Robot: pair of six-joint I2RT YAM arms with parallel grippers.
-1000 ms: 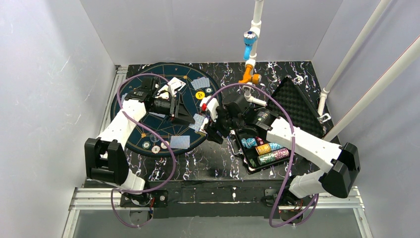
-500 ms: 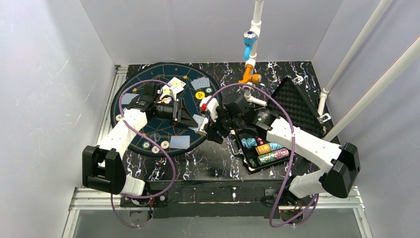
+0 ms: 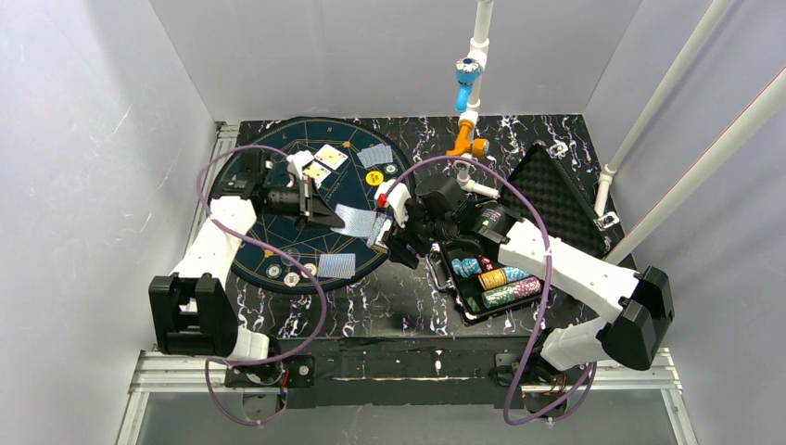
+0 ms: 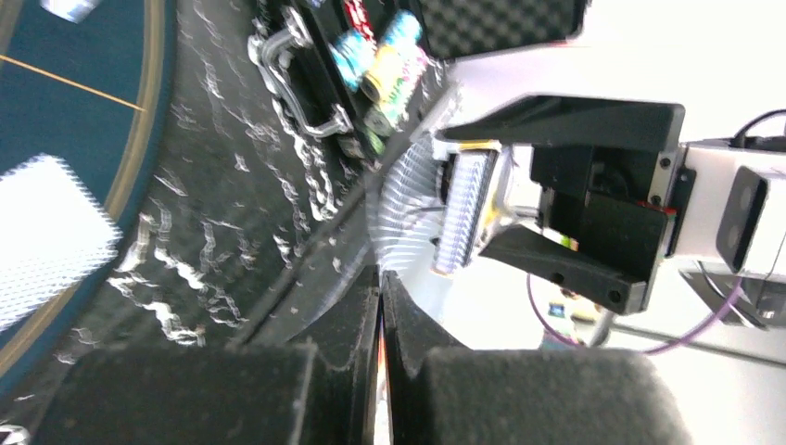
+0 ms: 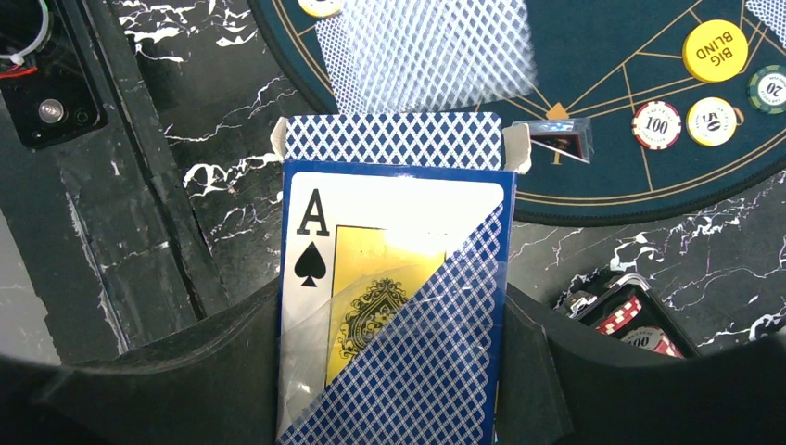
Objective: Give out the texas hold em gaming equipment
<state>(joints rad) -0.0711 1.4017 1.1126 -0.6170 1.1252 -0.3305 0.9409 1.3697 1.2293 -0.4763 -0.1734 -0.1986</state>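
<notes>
One card (image 3: 357, 220) now pinched in my left gripper (image 4: 380, 278), just closed; right gripper (image 3: 391, 234) holds the box (image 5: 408, 306); the deal proceeds.

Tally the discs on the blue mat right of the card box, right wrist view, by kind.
BIG BLIND button: 1
Numbered chips: 3 (100 chip, 50 chip, 20 chip)
Total: 4

cardboard card box (image 5: 394, 306) showed blue-white diamond lattice and a white-yellow ace-of-spades face. loose playing card (image 5: 426, 46) had the same lattice. round felt mat (image 5: 602, 56) was dark teal, gold-lined. tabletop (image 5: 232, 176) was black, white-veined.
</notes>
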